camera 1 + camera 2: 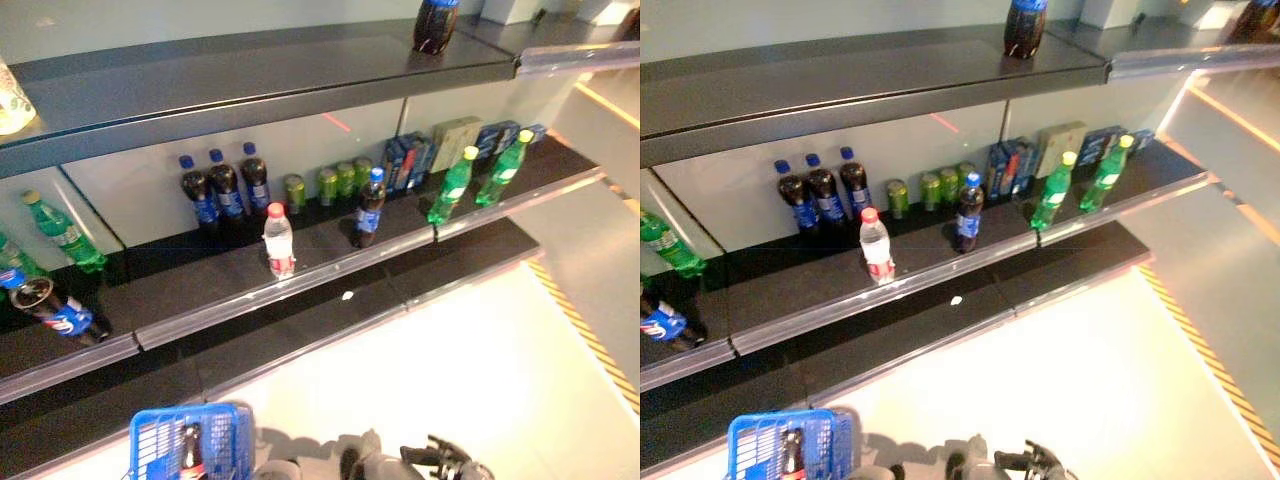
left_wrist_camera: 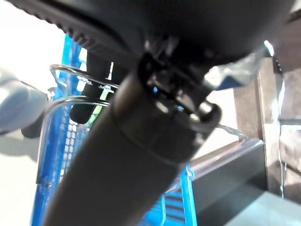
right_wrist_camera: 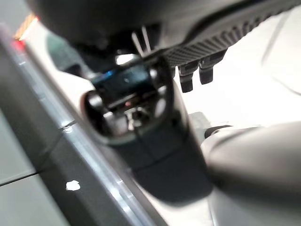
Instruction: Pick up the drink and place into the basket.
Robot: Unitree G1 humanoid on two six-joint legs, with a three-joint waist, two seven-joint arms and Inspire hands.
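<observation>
Nearest the camera, a blue basket (image 1: 190, 440) sits at the lower left edge of the head views, with a dark drink bottle (image 1: 190, 448) standing inside it. The left hand (image 2: 141, 155) fills its wrist view; its fingers curl round the wire handle (image 2: 70, 101) of the basket. The right hand (image 3: 141, 117) shows in its own wrist view and empty; its fingers are spread straight. Beyond a pale floor (image 1: 480, 370) stands dark shelving (image 1: 330, 265). The middle shelf carries three cola bottles (image 1: 225, 190), a red-capped bottle (image 1: 279, 240), green cans (image 1: 335, 182), another cola bottle (image 1: 370, 208), and two green bottles (image 1: 480, 178).
</observation>
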